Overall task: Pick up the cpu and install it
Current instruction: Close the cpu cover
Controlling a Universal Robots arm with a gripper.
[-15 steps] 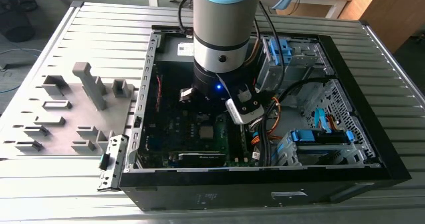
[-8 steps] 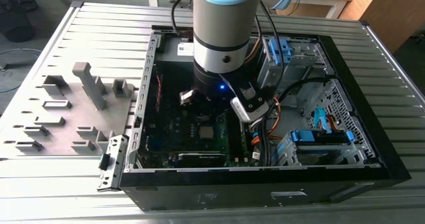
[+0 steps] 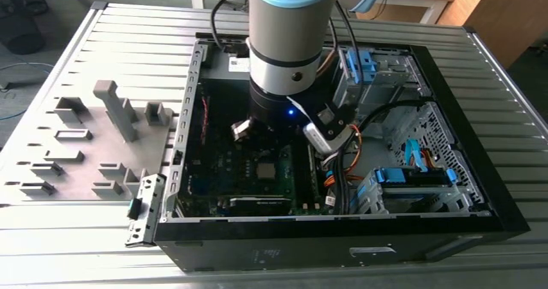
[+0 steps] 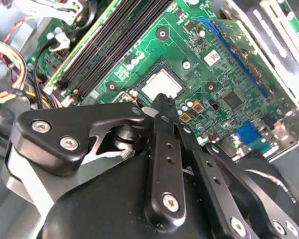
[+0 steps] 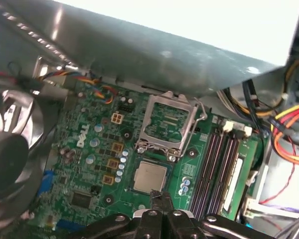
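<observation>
Closest to the lens, the gripper (image 4: 162, 102) has its black fingers drawn together, tips meeting and nothing between them. In both wrist views those tips (image 5: 158, 196) hang just beside one edge of the cpu (image 5: 150, 177). I cannot tell whether they touch it.

Now across the exterior view, from its left. Grey fixture blocks (image 3: 115, 109) stand on the slatted table (image 3: 86, 237) near its left edge. Next comes the open computer case (image 3: 342, 250), lying on its side in the middle of the table. The arm (image 3: 287, 45) drops straight down into it. Under the arm lies the green motherboard (image 3: 222, 173), and there is the cpu (image 3: 267, 169), silvery top up, near the board's middle. At the case's right side sits a drive cage with blue clips (image 3: 411, 180).

Back on the first wrist view, the cpu lies flat in its socket. The hollow metal socket frame (image 5: 169, 124) is swung open, hinged up just beside it. Dark memory slots (image 5: 214, 164) run along the board's edge past the socket, and orange and yellow cables (image 5: 289, 134) lie beyond them. In the second wrist view the cpu (image 4: 162, 83) shows bright just past the fingertips.
</observation>
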